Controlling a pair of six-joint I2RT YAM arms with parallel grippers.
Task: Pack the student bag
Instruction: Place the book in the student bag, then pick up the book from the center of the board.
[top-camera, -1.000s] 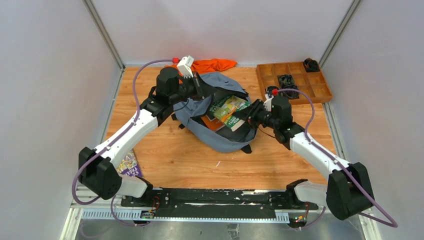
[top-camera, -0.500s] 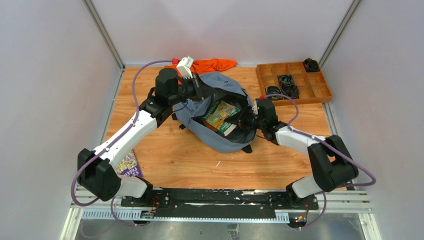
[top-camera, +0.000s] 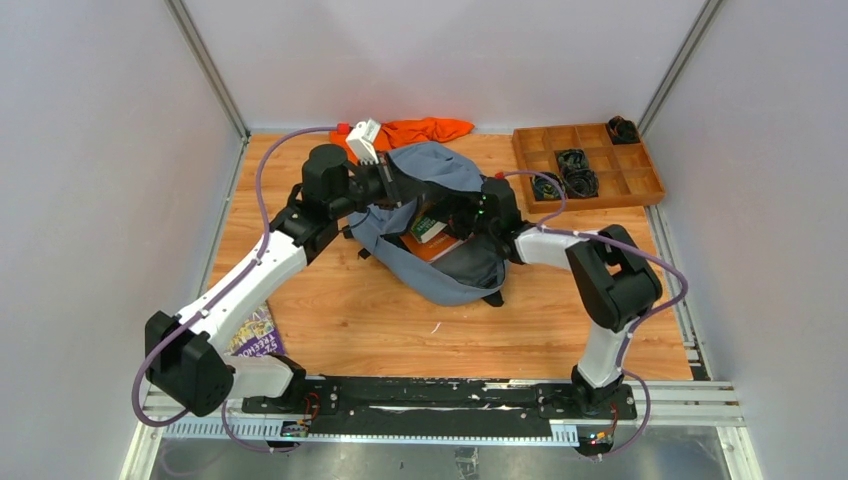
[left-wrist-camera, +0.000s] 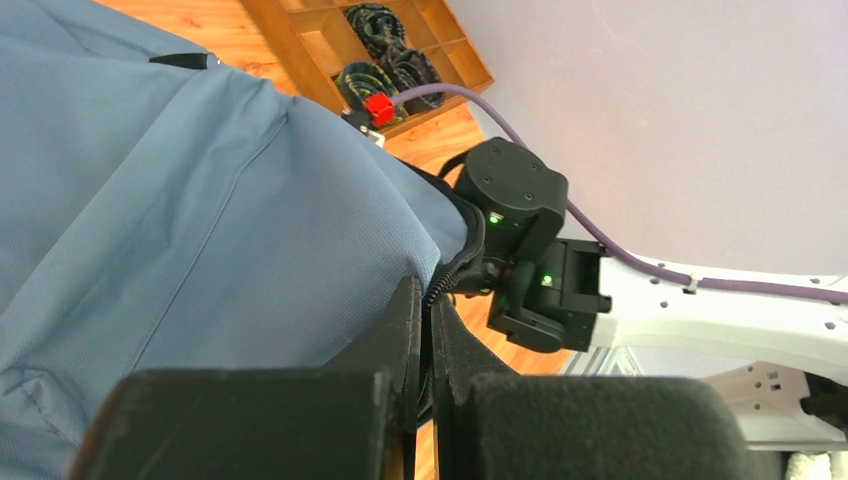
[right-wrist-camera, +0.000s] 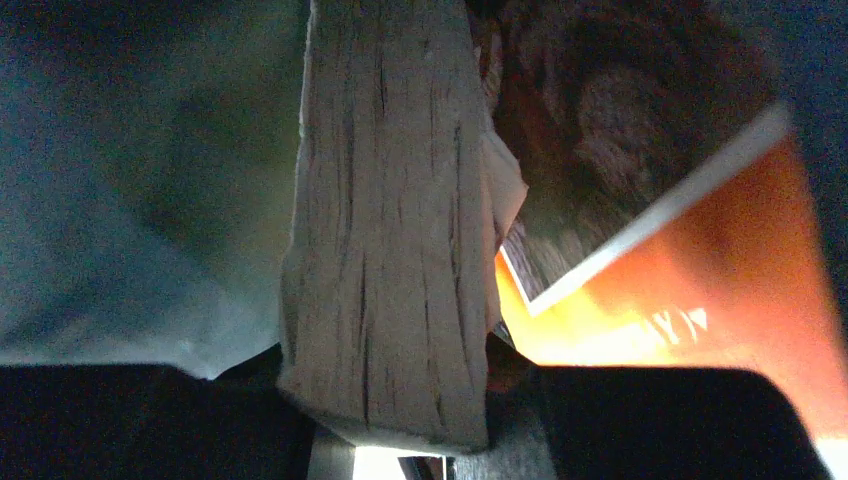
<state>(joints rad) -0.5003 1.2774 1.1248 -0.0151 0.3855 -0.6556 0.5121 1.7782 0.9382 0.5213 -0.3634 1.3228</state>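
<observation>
The grey-blue student bag lies open at the middle of the wooden table; its fabric fills the left half of the left wrist view. My left gripper is shut on the bag's zipper edge and holds the flap up. My right gripper is inside the bag's mouth, shut on a thick green book whose page edges show between the jaws. An orange book lies inside the bag beneath it, also in the right wrist view.
An orange cloth garment lies behind the bag. A wooden compartment tray with black cables stands at the back right. A purple book lies at the front left by the left arm's base.
My right gripper has moved left, carrying the green book deeper into the bag. The left gripper still holds the flap up.
</observation>
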